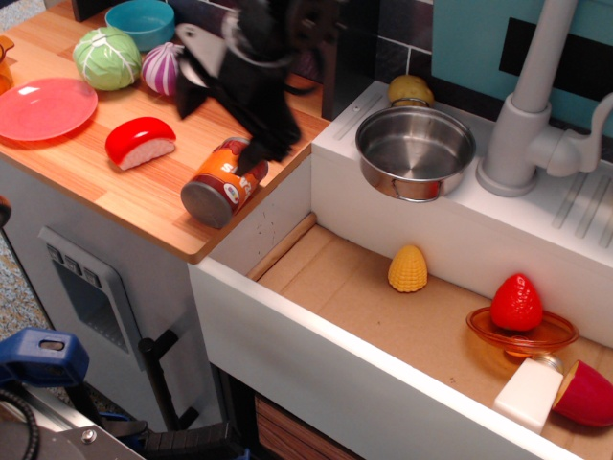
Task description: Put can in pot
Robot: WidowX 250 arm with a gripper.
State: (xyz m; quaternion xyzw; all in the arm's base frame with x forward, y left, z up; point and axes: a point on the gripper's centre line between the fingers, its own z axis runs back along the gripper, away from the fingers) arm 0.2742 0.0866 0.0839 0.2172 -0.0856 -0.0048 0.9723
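Observation:
The can [215, 184], orange-red label with grey metal ends, lies on its side near the right edge of the wooden counter [115, 187]. The shiny steel pot [415, 150] stands empty on the white ledge to the right, beside the faucet. My black gripper [222, 126] is blurred with motion. It hangs just above the far end of the can, with its fingers spread apart and nothing between them. One fingertip [257, 153] is close over the can's upper end.
A red-and-white sushi toy [140, 142], pink plate [43, 107], green cabbage [106, 58], purple onion [158, 69] and teal bowl [140, 21] are on the counter. The sink below holds a corn toy [408, 268], a strawberry [516, 303] on an orange dish and a cut piece [556, 391]. A grey faucet [525, 105] rises at right.

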